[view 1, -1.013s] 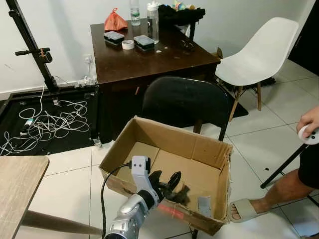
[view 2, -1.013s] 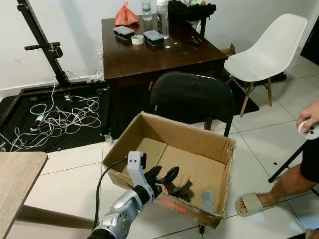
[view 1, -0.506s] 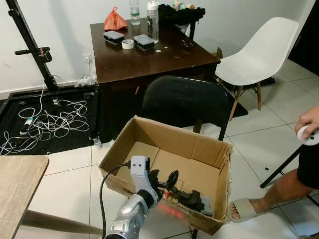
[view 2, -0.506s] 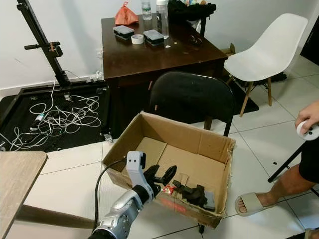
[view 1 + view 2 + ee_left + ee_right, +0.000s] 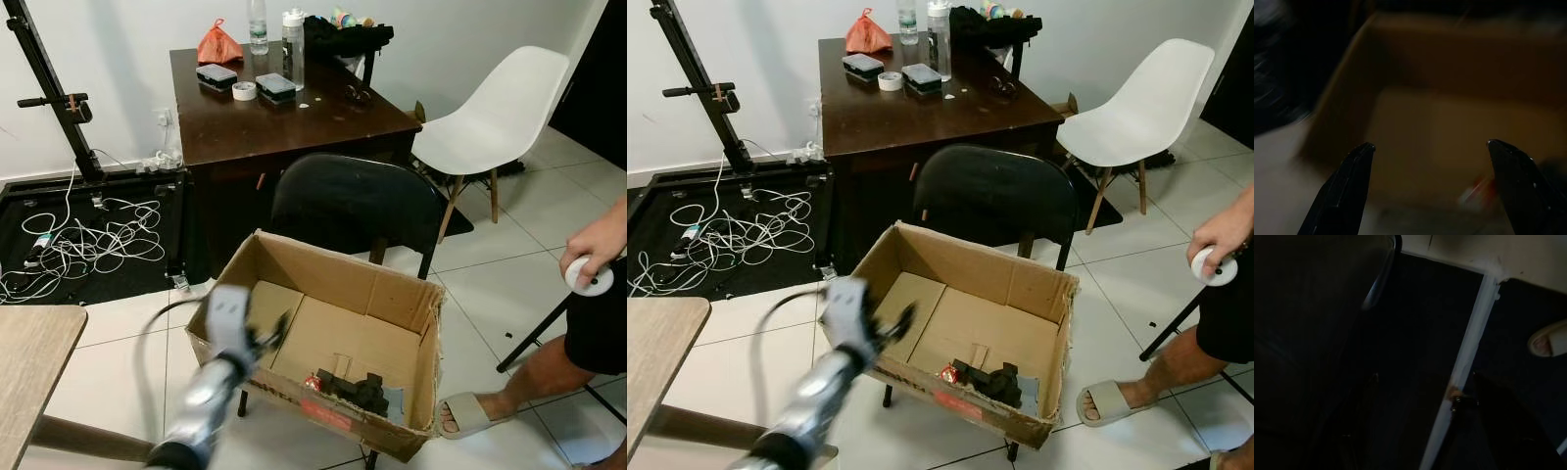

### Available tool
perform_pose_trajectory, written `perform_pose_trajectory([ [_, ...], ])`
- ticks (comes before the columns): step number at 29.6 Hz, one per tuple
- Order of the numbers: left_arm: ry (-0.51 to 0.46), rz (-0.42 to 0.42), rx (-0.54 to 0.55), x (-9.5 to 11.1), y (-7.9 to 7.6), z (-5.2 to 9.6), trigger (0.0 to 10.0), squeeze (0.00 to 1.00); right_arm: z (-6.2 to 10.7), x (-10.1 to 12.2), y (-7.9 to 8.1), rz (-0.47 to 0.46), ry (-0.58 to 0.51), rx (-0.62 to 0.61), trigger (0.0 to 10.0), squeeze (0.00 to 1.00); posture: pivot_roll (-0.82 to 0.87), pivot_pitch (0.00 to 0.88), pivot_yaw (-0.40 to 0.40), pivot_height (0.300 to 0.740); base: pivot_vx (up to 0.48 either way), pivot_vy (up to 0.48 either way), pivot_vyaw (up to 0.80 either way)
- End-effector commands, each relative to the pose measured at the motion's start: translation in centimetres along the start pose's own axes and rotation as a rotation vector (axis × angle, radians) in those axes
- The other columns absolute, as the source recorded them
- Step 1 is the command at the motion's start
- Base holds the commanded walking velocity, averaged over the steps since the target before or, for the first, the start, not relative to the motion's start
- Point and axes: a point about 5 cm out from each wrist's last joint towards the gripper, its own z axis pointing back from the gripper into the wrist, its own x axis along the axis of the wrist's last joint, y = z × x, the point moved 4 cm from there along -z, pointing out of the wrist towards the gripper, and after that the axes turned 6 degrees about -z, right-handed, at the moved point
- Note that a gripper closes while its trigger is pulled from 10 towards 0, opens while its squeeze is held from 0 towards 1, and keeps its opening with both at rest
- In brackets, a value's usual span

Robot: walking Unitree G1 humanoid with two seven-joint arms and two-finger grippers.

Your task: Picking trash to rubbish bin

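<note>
Cardboard box (image 5: 294, 264) sits open-topped on the black chair (image 5: 343, 201), and the trash (image 5: 361, 390) lies in its near right corner: a dark crumpled lump, long axis running along the front wall, with a red scrap at its left end. Left gripper (image 5: 269, 336), blurred, hovers at the box's left front rim, fingers (image 5: 1347, 188) spread wide, holding nothing. Right gripper's fingers: too dark to tell.
</note>
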Motion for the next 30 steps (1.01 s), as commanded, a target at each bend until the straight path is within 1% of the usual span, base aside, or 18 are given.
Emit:
perform_pose_trajectory([
  [1, 0.047, -0.073, -0.010, -1.4, -0.1, 0.7, 10.0, 0.00, -0.1, 0.0, 1.0, 0.009, 0.002, 0.038, 10.0, 0.00, -0.13, 0.146, 0.043, 0.740, 0.000, 0.000, 0.00],
  [4, 0.201, -0.172, 0.029, -5.3, 1.9, 3.3, 10.0, 0.00, -0.1, 0.5, 1.1, 0.005, -0.009, 0.048, 10.0, 0.00, -0.12, 0.137, 0.040, 0.740, 0.000, 0.000, 0.00],
  [5, 0.201, -0.172, 0.029, -5.3, 1.9, 3.3, 10.0, 0.00, -0.1, 0.5, 1.1, 0.005, -0.009, 0.048, 10.0, 0.00, -0.12, 0.137, 0.040, 0.740, 0.000, 0.000, 0.00],
  [6, 0.307, -0.245, 0.028, -7.6, 2.8, 5.2, 10.0, 0.00, -0.1, 0.6, 1.1, 0.008, -0.012, 0.054, 10.0, 0.00, -0.11, 0.131, 0.036, 0.740, 0.000, 0.000, 0.00],
  [7, 0.307, -0.245, 0.028, -7.6, 2.8, 5.2, 10.0, 0.00, -0.1, 0.6, 1.1, 0.008, -0.012, 0.054, 10.0, 0.00, -0.11, 0.131, 0.036, 0.740, 0.000, 0.000, 0.00],
  [8, 0.359, -0.294, 0.012, -8.7, 3.0, 6.1, 10.0, 0.00, -0.1, 0.7, 1.2, 0.010, -0.012, 0.057, 10.0, 0.00, -0.11, 0.127, 0.035, 0.740, 0.000, 0.000, 0.00],
  [10, 0.524, -0.422, -0.059, -12.2, 2.9, 9.1, 10.0, 0.00, -0.1, 0.7, 1.3, 0.016, -0.012, 0.067, 10.0, 0.00, -0.10, 0.124, 0.033, 0.740, 0.000, 0.000, 0.00],
  [11, 0.655, -0.508, -0.142, -14.8, 2.3, 11.8, 10.0, 0.00, -0.1, 0.7, 1.3, 0.020, -0.011, 0.071, 10.0, 0.00, -0.10, 0.120, 0.032, 0.740, 0.000, 0.000, 0.00],
  [13, 0.655, -0.508, -0.142, -14.8, 2.3, 11.8, 10.0, 0.00, -0.1, 0.7, 1.3, 0.020, -0.011, 0.071, 10.0, 0.00, -0.10, 0.120, 0.032, 0.740, 0.000, 0.000, 0.00],
  [16, 0.807, -0.493, -0.217, -18.0, 0.8, 15.6, 10.0, 0.00, -0.1, 0.7, 1.4, 0.023, -0.009, 0.073, 10.0, 0.00, -0.10, 0.110, 0.030, 0.740, 0.000, 0.000, 0.00],
  [17, 0.807, -0.493, -0.217, -18.0, 0.8, 15.6, 10.0, 0.00, -0.1, 0.7, 1.4, 0.023, -0.009, 0.073, 10.0, 0.00, -0.10, 0.110, 0.030, 0.740, 0.000, 0.000, 0.00],
  [18, 0.879, -0.439, -0.229, -19.4, -0.2, 17.5, 10.0, 0.00, -0.1, 0.8, 1.5, 0.022, -0.009, 0.083, 10.0, 0.00, -0.09, 0.108, 0.029, 0.740, 0.000, 0.000, 0.00],
  [19, 0.909, -0.412, -0.230, -19.9, -0.6, 18.3, 10.0, 0.00, -0.1, 0.8, 1.6, 0.020, -0.009, 0.090, 10.0, 0.00, -0.09, 0.108, 0.029, 0.740, 0.000, 0.000, 0.00],
  [21, 0.929, -0.385, -0.229, -20.3, -1.0, 18.9, 10.0, 0.00, -0.1, 0.8, 1.7, 0.023, -0.009, 0.094, 10.0, 0.00, -0.09, 0.108, 0.029, 0.740, 0.000, 0.000, 0.00],
  [22, 0.982, -0.311, -0.225, -21.2, -2.1, 20.4, 10.0, 0.00, -0.1, 0.9, 1.8, 0.026, -0.012, 0.101, 10.0, 0.00, -0.09, 0.101, 0.028, 0.740, 0.000, 0.000, 0.57],
  [24, 0.998, -0.292, -0.225, -21.5, -2.5, 20.9, 10.0, 0.00, -0.1, 0.9, 1.9, 0.026, -0.013, 0.102, 10.0, 0.00, -0.09, 0.101, 0.028, 0.740, 0.000, 0.000, 0.57],
  [26, 1.052, -0.263, -0.244, -22.2, -3.5, 22.3, 10.0, 0.00, -0.1, 1.0, 2.0, 0.032, -0.011, 0.109, 10.0, 0.00, -0.09, 0.094, 0.030, 0.740, 0.000, 0.000, 0.77],
  [30, 1.067, -0.266, -0.259, -22.5, -4.0, 22.7, 10.0, 0.00, -0.1, 1.0, 2.1, 0.029, -0.011, 0.112, 10.0, 0.00, -0.09, 0.090, 0.031, 0.740, 0.000, 0.000, 0.77],
])
